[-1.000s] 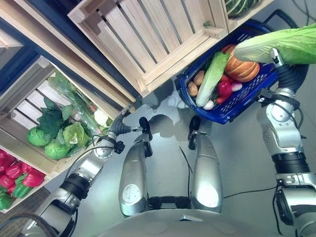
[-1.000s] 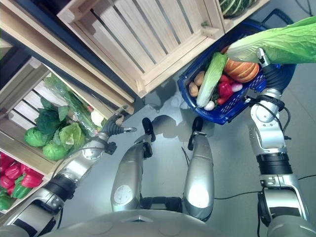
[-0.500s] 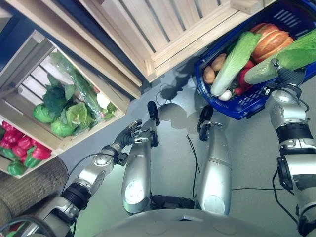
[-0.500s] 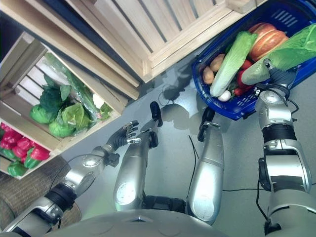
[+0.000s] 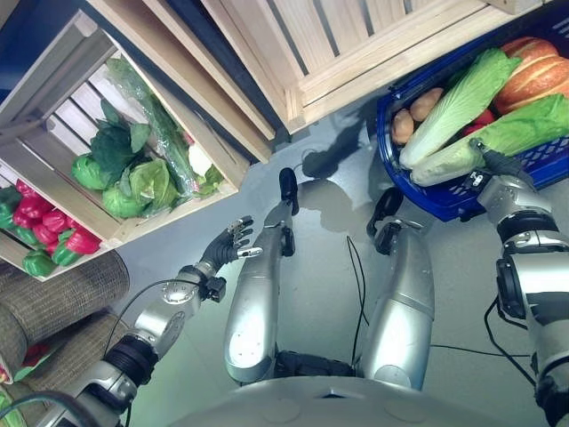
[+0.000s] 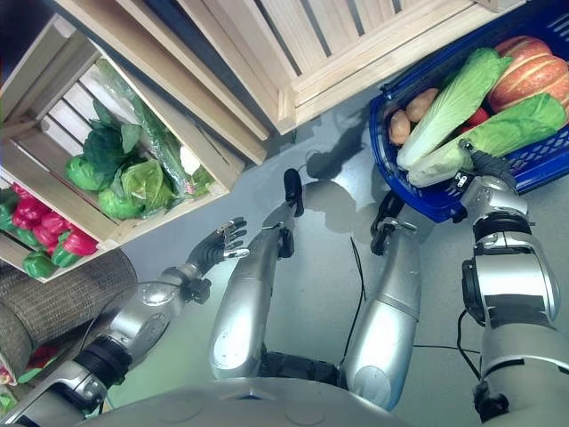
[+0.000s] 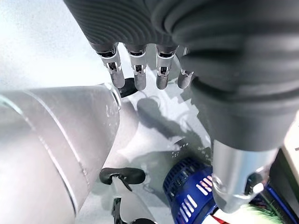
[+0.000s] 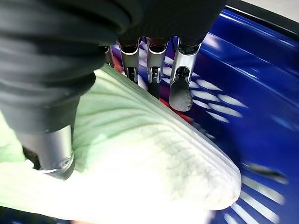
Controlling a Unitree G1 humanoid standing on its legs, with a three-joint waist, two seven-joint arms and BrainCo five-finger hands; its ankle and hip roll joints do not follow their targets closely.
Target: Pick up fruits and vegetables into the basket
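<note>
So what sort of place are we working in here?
Probably a mock grocery produce section: slatted wooden crates, one stocked with green cabbages and red peppers, and a blue shopping basket on the floor.

Grey floor (image 5: 320,267) carries blue basket (image 5: 427,197) w/ veg, beside wooden crates (image 5: 133,213); woven baskets (image 5: 62,298) at the robot's left.

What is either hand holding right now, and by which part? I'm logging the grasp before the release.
The right hand holds a napa cabbage near its pale stalk end, over the blue basket. The left hand is open and holds nothing.
</note>
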